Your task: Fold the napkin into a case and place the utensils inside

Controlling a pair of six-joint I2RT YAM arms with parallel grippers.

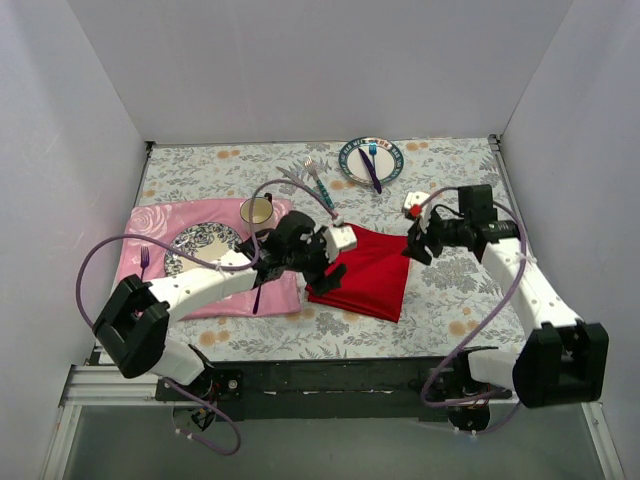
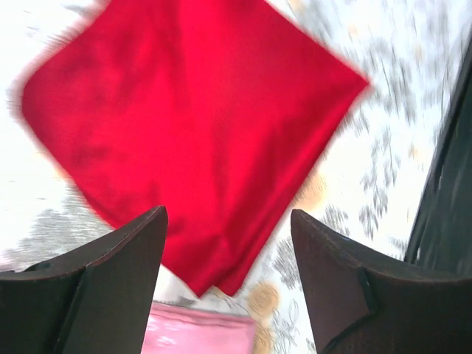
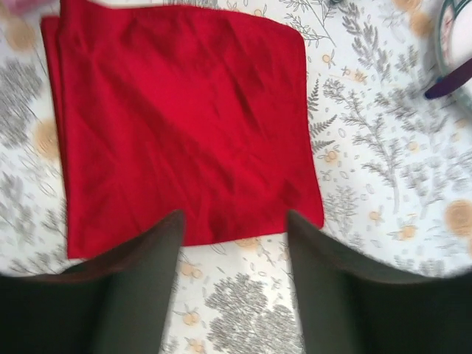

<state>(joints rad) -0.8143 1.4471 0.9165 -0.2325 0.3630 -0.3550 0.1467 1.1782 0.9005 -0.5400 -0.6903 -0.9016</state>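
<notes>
The red napkin (image 1: 367,270) lies folded flat on the floral tablecloth, between my two grippers. My left gripper (image 1: 328,277) hovers over its left edge, open and holding nothing. In the left wrist view the napkin (image 2: 199,118) spreads out beyond the open gripper (image 2: 228,221), one corner pointing between the fingers. At the napkin's right edge my right gripper (image 1: 413,247) is open and empty too. The right wrist view has the napkin (image 3: 184,125) just ahead of the gripper (image 3: 234,228). The teal-handled fork and knife (image 1: 317,182) lie behind the napkin.
A pink placemat (image 1: 285,292) on the left carries a patterned plate (image 1: 200,248), a cup (image 1: 257,210), a purple fork (image 1: 145,262) and a purple utensil (image 1: 258,297). A round plate (image 1: 395,168) at the back holds a blue fork and a purple knife. White walls enclose the table.
</notes>
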